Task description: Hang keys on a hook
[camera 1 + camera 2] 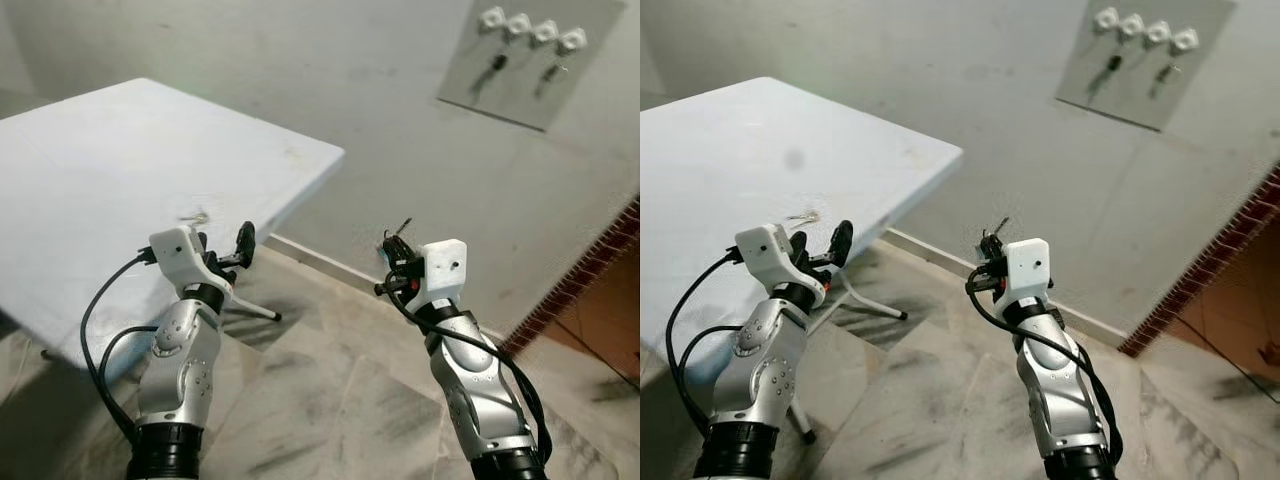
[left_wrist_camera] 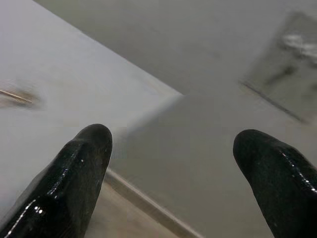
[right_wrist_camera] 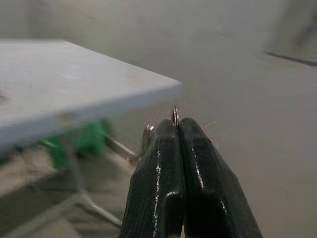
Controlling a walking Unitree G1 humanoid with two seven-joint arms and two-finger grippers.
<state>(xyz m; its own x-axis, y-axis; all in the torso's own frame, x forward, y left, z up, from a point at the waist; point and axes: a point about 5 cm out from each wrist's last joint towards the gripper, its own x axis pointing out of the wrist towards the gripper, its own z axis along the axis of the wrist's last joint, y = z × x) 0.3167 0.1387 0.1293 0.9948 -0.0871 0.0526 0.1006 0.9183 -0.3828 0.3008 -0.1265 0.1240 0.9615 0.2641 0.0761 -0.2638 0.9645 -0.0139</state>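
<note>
My right gripper (image 1: pixel 393 247) is raised in front of the wall and is shut on a small metal key ring (image 3: pixel 175 116) that pokes out past its fingertips (image 3: pixel 171 130). High on the wall hangs a grey hook board (image 1: pixel 530 60) with several white hooks (image 1: pixel 492 17); two dark key sets (image 1: pixel 497 66) dangle from it. Another key (image 1: pixel 197 217) lies on the white table (image 1: pixel 120 170). Just this side of that key, my left gripper (image 1: pixel 225 243) stands open at the table's near edge, nothing between its fingers (image 2: pixel 74 173).
The white folding table stands at the left on thin metal legs (image 1: pixel 250 312). A plain wall (image 1: pixel 400 150) with a pale skirting runs behind. The floor is marbled tile (image 1: pixel 330 400), and a brick-patterned strip (image 1: pixel 580 280) rises at the right.
</note>
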